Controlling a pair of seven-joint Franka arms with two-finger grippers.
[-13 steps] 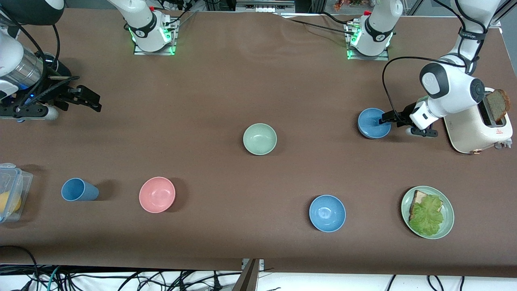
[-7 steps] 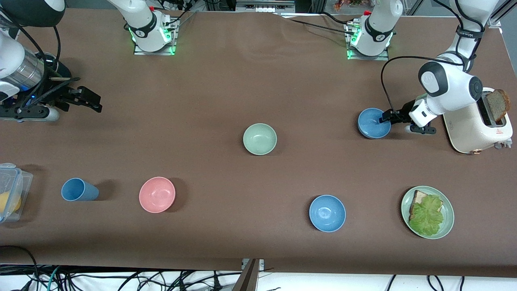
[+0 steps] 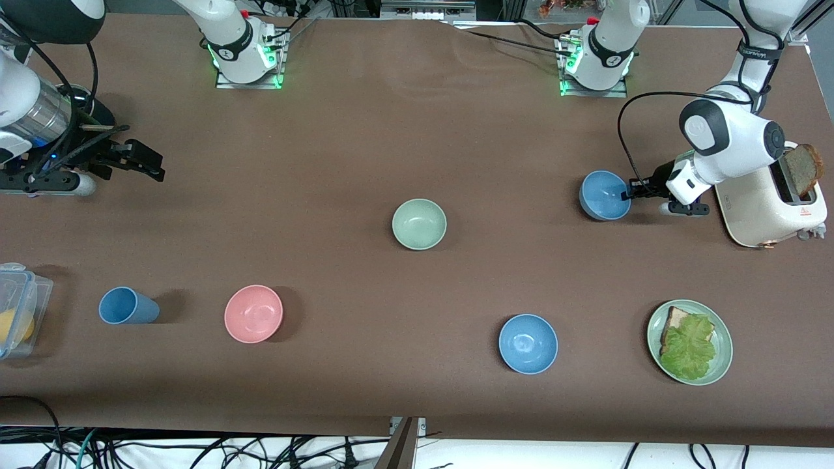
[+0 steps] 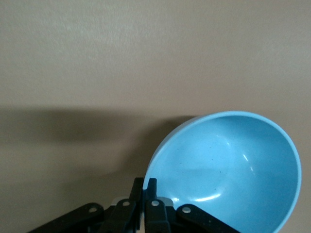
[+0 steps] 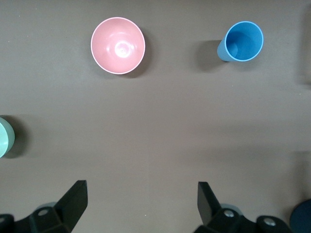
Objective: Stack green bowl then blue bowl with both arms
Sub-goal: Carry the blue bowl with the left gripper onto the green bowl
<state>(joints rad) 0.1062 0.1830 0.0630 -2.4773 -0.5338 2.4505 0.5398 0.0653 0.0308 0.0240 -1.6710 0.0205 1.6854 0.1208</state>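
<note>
The green bowl (image 3: 419,224) stands upright near the middle of the table; its edge also shows in the right wrist view (image 5: 5,137). My left gripper (image 3: 629,194) is shut on the rim of the blue bowl (image 3: 603,194), which rests tilted on the table beside the toaster. The left wrist view shows the fingers (image 4: 146,187) pinching the rim of the bowl (image 4: 228,165), one inside and one outside. My right gripper (image 3: 148,164) is open and empty, waiting over the right arm's end of the table, its fingers wide apart (image 5: 142,194).
A brighter sky-blue bowl (image 3: 528,343) and a green plate (image 3: 724,348) with bread and lettuce lie nearer the front camera. A pink bowl (image 3: 253,313), a blue cup (image 3: 128,305) and a plastic box (image 3: 16,309) lie toward the right arm's end. A toaster (image 3: 769,202) stands beside the left gripper.
My left gripper has closed in on the blue bowl's rim, and the bowl has tipped. The right arm has not moved.
</note>
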